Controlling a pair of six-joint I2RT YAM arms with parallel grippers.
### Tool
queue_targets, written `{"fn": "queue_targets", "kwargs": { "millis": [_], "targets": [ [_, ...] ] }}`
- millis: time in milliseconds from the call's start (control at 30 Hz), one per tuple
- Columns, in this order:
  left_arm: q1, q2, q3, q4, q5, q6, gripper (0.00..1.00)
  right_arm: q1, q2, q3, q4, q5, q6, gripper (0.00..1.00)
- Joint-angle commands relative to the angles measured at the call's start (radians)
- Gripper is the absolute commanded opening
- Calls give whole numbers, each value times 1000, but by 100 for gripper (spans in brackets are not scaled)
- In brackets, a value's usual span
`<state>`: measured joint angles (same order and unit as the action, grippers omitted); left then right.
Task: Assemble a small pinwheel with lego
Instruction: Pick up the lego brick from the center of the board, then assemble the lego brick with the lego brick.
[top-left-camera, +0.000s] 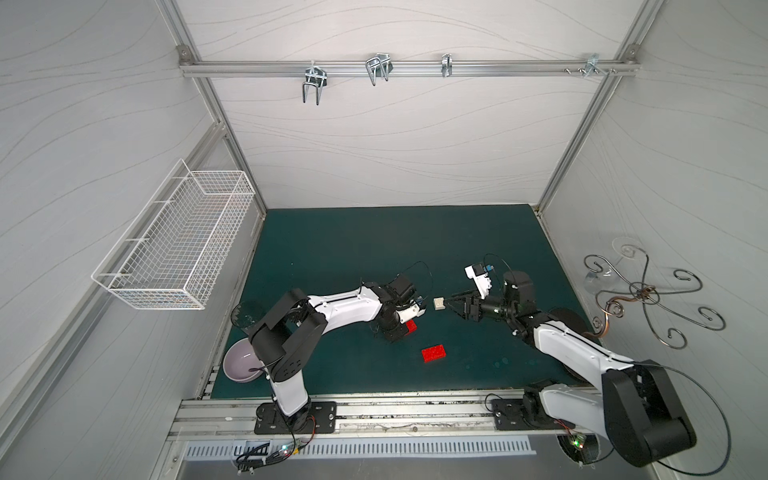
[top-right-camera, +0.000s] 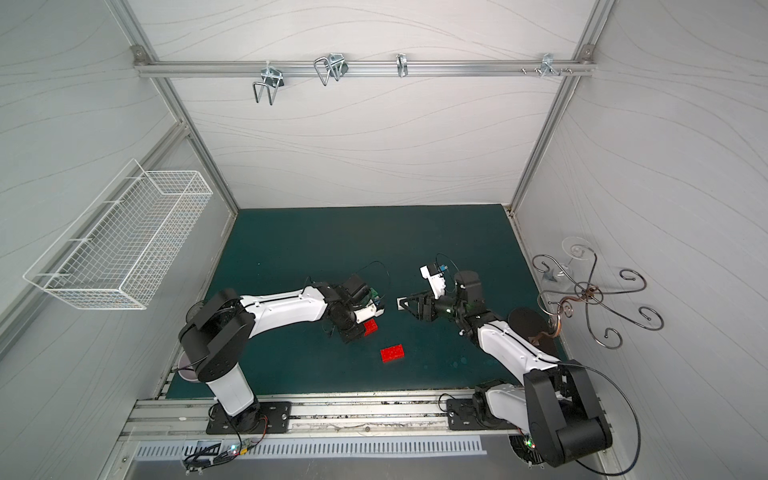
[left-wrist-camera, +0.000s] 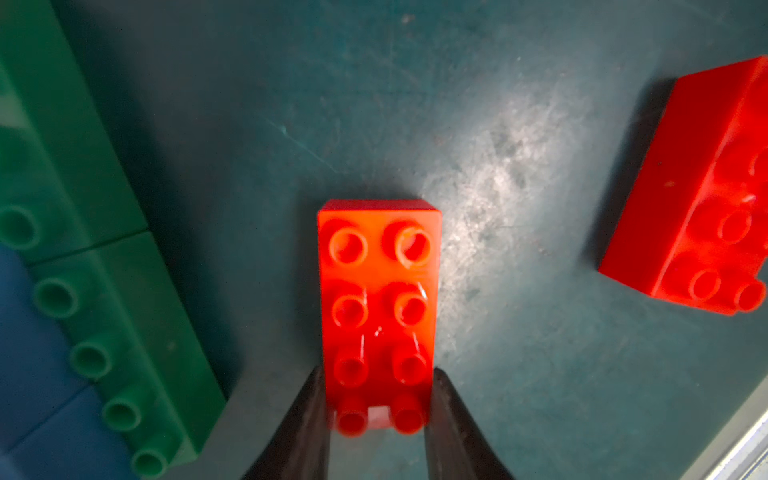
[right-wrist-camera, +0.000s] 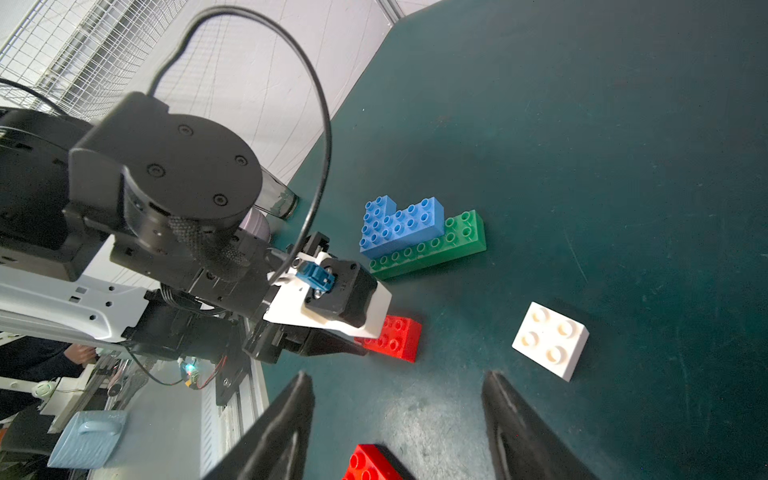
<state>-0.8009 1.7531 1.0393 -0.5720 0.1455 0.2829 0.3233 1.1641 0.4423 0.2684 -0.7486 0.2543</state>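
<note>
Centrally, glossy, studded, rect. red brick (left-wrist-camera: 378, 307)

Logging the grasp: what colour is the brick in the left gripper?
A red brick, clearest in the left wrist view.

Red brick (left-wrist-camera: 378, 307), white brick (right-wrist-camera: 550, 340), blue-green cluster (right-wrist-camera: 399, 228), teal mat (top-left-camera: 374, 249).

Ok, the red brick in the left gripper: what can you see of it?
The red brick is a glossy plastic two-by-four, eight hollow round studs facing up. It appears to lie flat on the dark green mat. The left gripper is shut on its long sides near one end. The other red brick and the green bricks lie apart from it.
</note>
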Motion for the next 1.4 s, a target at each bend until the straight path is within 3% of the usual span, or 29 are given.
{"fn": "queue_targets", "kwargs": {
  "millis": [0,133,267,433,533,733,900,1000,1100,1367],
  "targets": [
    [-6,-30,40,-57,1,-19,14,23,-18,-6,7,21,-18,67],
    [8,-142,46,-190,-42,-20,8,159,-94,-92,140,134,-140,67],
    [93,-293,-24,-221,-67,-16,2,314,-129,-139,249,318,-294,76],
    [167,-414,-105,-192,-57,44,2,320,-5,-19,253,243,-272,79],
    [168,-367,-103,-203,-3,12,0,319,80,70,238,172,-299,75],
    [165,-285,-102,-172,58,-125,0,371,185,70,311,214,-505,74],
    [156,-264,-80,-157,14,-150,0,411,236,84,267,149,-485,72],
    [148,-221,-58,-150,72,-157,1,468,252,60,283,167,-501,72],
    [105,-195,-45,-134,-3,-194,0,505,297,68,278,174,-522,71],
    [102,-219,-54,-83,-79,-224,0,548,411,121,284,186,-582,70]
  ]
}}
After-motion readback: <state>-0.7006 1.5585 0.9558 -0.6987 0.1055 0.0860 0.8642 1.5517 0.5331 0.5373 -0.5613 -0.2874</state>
